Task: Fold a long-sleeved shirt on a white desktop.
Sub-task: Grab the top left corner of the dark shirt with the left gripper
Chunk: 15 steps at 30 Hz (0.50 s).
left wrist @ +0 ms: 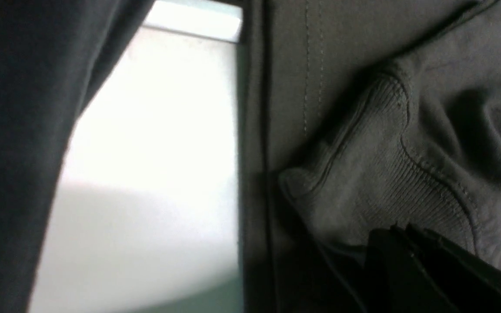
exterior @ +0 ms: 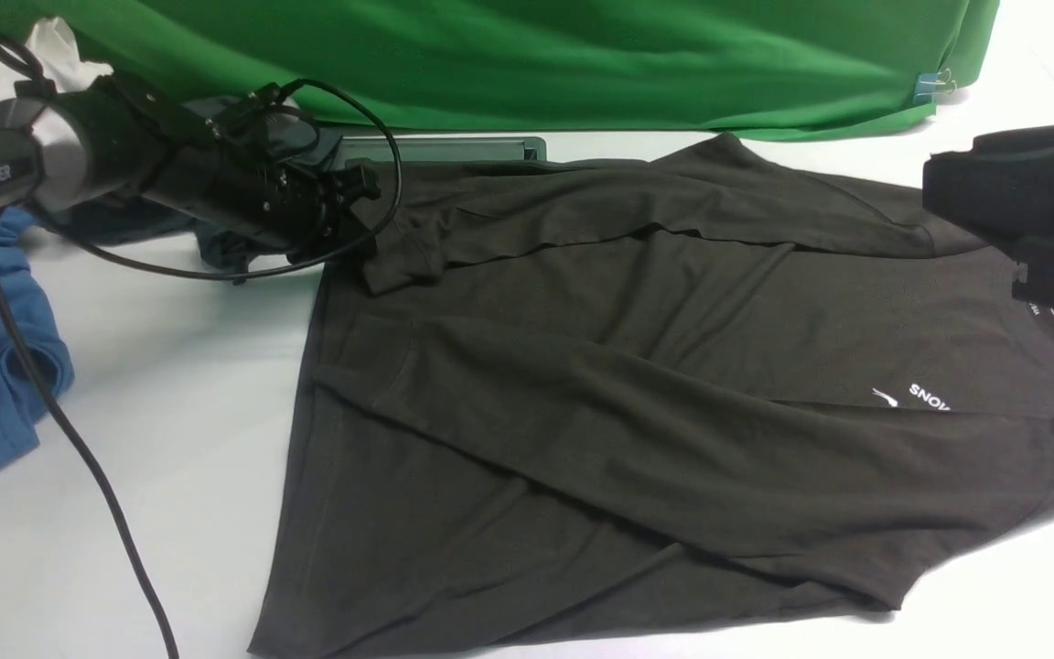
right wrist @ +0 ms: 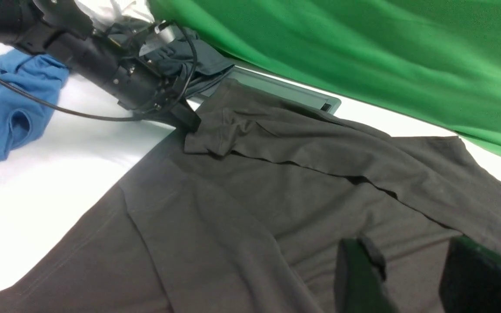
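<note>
Long-sleeved shirt (exterior: 582, 329) lay flat across the middle and right of the white desktop (exterior: 170, 384), hem toward the left edge and chest lettering (exterior: 928, 396) toward the right edge, with both sleeves crossed over the body. You had the left gripper (exterior: 362, 188) down at the far sleeve's cuff (left wrist: 376, 174), near the far edge beside the cable hatch (exterior: 440, 148). Its fingers looked pressed together, but I could not tell whether cloth was caught between them. The cuff sat bunched and curled rather than flat, so the step in hand seemed to be settling that sleeve. It probably called for drawing the cuff gently toward the left edge until its wrinkles eased, setting it inside the hem line, then parting the fingers and lifting straight up so the limp knit did not trail after them. Your right gripper (right wrist: 411, 278) hovered partly open above the chest, touching nothing, which seemed a sensible place to wait.
</note>
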{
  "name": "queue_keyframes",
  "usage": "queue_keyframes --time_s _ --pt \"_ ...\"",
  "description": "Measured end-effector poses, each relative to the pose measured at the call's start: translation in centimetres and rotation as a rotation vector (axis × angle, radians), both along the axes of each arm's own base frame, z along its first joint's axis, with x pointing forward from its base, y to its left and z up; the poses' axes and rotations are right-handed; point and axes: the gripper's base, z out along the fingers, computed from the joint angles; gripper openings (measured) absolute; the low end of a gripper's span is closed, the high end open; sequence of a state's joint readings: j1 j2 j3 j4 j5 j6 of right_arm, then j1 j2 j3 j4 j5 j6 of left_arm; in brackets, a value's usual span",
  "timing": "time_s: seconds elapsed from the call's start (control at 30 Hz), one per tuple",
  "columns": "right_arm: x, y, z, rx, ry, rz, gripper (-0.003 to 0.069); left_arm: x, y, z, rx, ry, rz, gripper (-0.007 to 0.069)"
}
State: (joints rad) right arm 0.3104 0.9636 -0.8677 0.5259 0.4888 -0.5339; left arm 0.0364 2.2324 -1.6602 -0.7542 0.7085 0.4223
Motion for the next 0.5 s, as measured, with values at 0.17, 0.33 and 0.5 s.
queue_keyframes --time_s 0.17,0.33,0.5 --pt "0.0 0.0 0.0 0.000 0.000 0.000 0.0262 -0.4 0.0 1.7 0.021 -0.027 -0.049 0.0020" --pt "0.0 0.0 0.0 0.000 0.000 0.000 0.0262 -1.1 -0.2 4.2 0.027 -0.054 -0.090 0.0020" --pt "0.0 0.0 0.0 0.001 -0.002 -0.001 0.0262 -2.0 -0.2 5.9 0.061 -0.052 -0.139 0.0020"
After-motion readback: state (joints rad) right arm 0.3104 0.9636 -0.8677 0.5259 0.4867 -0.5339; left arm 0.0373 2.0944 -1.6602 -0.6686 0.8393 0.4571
